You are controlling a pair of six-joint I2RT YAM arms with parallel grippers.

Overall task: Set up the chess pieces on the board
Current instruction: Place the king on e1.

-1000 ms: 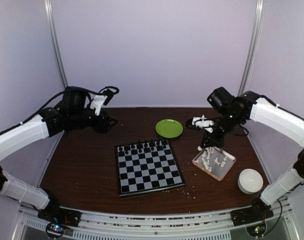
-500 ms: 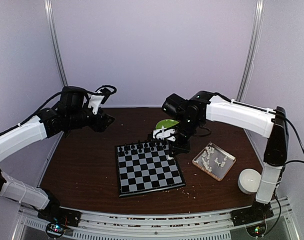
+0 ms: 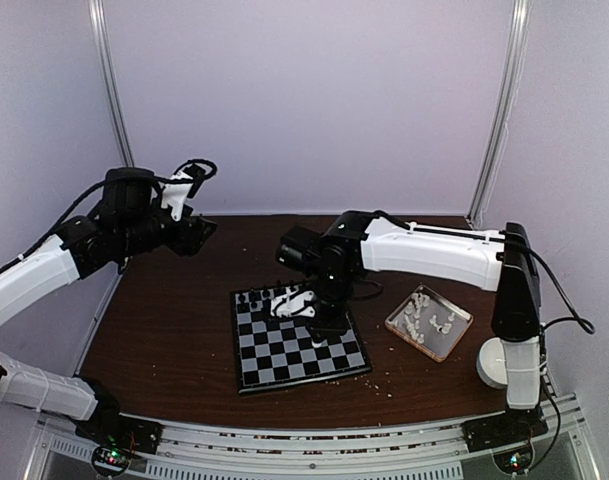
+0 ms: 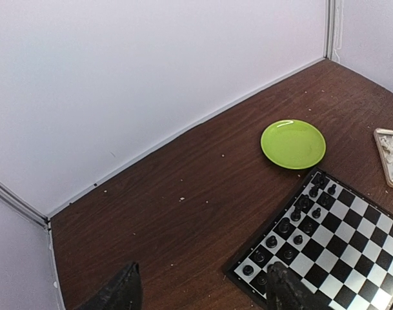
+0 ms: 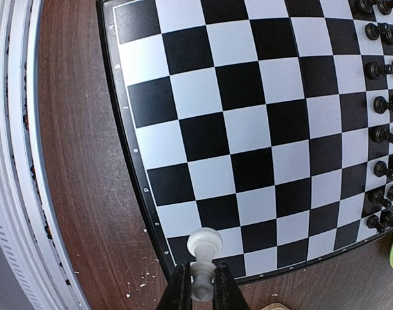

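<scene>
- In the top external view, the right gripper (image 3: 319, 335) is seen lowered over the right half of the board (image 3: 274, 352). How far its jaws are apart cannot be told from here.
- The remaining white chess pieces (image 3: 424, 316) are seen heaped in the clear tray (image 3: 454, 335) on the counter (image 3: 164, 330), just right of the board. The black pieces (image 3: 284, 293) are ranged along the board's far rows.
- The left gripper (image 3: 199, 235) is held high over the far left of the counter, well apart from the board.
- In the left wrist view, the left gripper (image 4: 202, 297) is shown spread wide with nothing between its fingers (image 4: 122, 294). The board (image 4: 338, 258), a green plate (image 4: 293, 143) and the tray's edge (image 4: 388, 155) lie beyond it.
- In the right wrist view, the right gripper (image 5: 202, 287) is closed almost fully on one white chess piece (image 5: 204, 245). The piece is pinched on the narrow stem just below its head with its round base left free, over the near right corner of the board (image 5: 248, 129). Whether the piece hangs upright cannot be told.
- The piece is judged very light, stiff and smooth, so it is likely to twist or slip in a loose pinch and to topple on its small base.
- A hold at the narrow stem below the head is judged best, with the base left clear to be set flat on its square.
</scene>
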